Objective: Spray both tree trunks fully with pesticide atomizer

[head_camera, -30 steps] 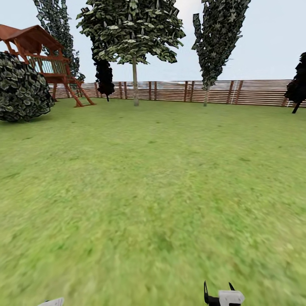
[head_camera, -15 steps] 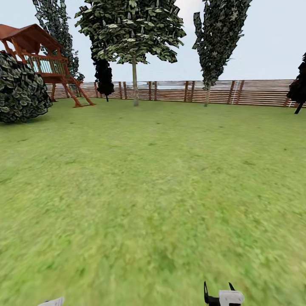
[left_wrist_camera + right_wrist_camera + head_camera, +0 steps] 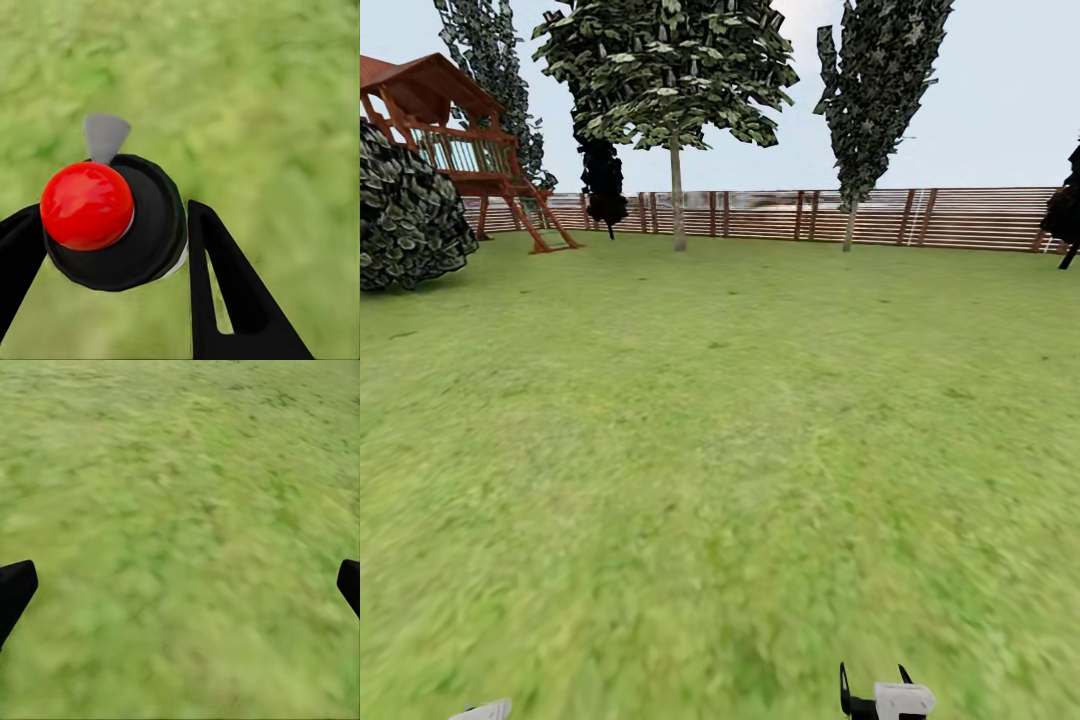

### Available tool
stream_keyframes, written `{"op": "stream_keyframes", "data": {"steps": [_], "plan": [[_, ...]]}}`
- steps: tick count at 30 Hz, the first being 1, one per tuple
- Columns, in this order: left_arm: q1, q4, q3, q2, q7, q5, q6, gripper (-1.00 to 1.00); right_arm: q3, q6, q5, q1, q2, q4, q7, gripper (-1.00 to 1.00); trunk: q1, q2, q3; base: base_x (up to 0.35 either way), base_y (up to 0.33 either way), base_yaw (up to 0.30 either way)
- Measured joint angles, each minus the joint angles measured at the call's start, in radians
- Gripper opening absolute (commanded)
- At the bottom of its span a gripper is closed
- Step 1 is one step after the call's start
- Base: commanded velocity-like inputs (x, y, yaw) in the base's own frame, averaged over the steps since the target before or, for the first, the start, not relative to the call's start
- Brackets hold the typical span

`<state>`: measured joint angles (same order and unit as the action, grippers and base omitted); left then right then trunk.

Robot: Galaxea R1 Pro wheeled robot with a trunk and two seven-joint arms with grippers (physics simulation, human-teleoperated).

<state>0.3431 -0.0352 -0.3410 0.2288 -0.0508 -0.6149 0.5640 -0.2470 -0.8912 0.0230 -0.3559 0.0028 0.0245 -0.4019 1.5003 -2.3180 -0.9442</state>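
Note:
In the left wrist view my left gripper (image 3: 112, 225) is shut on the pesticide atomizer (image 3: 124, 225), a black round head with a red ball and a grey nozzle, held above the grass. My right gripper (image 3: 180, 585) is open over bare lawn, its black fingertips (image 3: 15, 589) far apart. In the head view it sits at the bottom edge (image 3: 875, 692). Far ahead by the fence stand two trees: one with a broad crown and a pale trunk (image 3: 678, 200), and a tall narrow one (image 3: 848, 225) to its right.
Green lawn (image 3: 720, 450) stretches to a brown slatted fence (image 3: 960, 217). A round bush (image 3: 405, 215) and a red wooden play tower (image 3: 470, 150) stand at the left. Black-foliaged trees stand at the fence (image 3: 603, 185) and at the right edge (image 3: 1065, 210).
The whole head view has shifted a little: the bush slid left and the right black tree slid right, so the camera has moved forward. Both grippers keep their places in the picture.

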Motion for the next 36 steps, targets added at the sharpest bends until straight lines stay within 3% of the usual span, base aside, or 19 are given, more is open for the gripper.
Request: {"op": "stream_keyframes", "data": {"steps": [36], "plan": [[-0.001,0.0,0.0,-0.001,0.0,0.0,-0.001,-1.0,0.0,0.0,0.0,0.0,0.0,0.0,0.0,1.0,0.0,0.0,0.0,0.337,0.0,0.0]]}}
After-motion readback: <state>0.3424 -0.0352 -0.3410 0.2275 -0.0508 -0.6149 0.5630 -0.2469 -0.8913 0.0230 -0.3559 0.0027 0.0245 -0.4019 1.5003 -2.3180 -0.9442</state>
